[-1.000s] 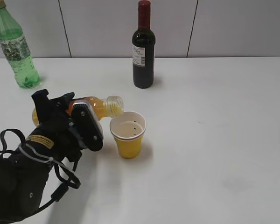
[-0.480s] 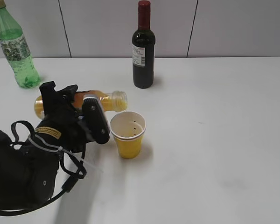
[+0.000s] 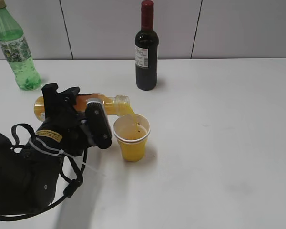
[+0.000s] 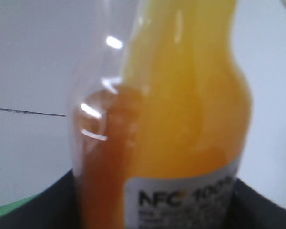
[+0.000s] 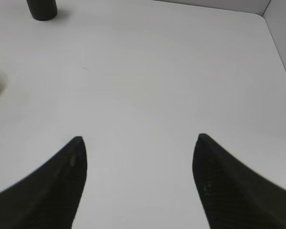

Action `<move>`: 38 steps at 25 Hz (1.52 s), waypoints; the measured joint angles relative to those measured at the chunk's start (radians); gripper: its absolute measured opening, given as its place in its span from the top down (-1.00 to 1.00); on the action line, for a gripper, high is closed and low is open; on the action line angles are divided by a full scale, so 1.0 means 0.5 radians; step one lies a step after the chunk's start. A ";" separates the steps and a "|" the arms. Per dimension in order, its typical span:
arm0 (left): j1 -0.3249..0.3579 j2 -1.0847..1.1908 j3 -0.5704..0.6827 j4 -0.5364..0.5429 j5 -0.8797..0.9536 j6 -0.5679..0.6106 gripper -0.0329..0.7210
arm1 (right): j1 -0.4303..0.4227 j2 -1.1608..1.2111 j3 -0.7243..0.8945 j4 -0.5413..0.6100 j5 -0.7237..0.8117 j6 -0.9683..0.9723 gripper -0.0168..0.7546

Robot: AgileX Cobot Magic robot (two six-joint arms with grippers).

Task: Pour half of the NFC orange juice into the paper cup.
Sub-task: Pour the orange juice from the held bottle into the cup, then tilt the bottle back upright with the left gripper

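Nearest, left gripper [image 3: 81, 119] clamped around the NFC orange juice [image 3: 97, 105], tipped sideways with its neck over the paper cup [image 3: 131, 137], juice streaming in. Right gripper [image 5: 138, 157] spread wide above bare table [image 3: 219, 143]. Farther back, wine bottle [image 3: 146, 47] and green soda bottle [image 3: 15, 47] upright.

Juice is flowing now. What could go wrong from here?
1. The stream from the juice bottle lands just inside the cup's back rim, so a small shift could send juice down the outside onto the table.
2. The left gripper sits close beside the light cup; tilting further might nudge or tip it.
3. The bottle lies nearly level and looks quite full; overshooting half seems easy. The open right gripper isn't steadying the cup.
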 joint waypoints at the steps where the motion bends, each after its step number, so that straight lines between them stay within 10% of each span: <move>1: 0.000 0.000 0.000 -0.002 0.000 0.002 -0.32 | 0.000 0.000 0.000 0.000 0.000 0.000 -0.41; 38: 0.000 0.000 0.000 -0.088 -0.006 0.114 -0.32 | 0.000 0.000 0.000 0.000 0.000 0.000 -0.41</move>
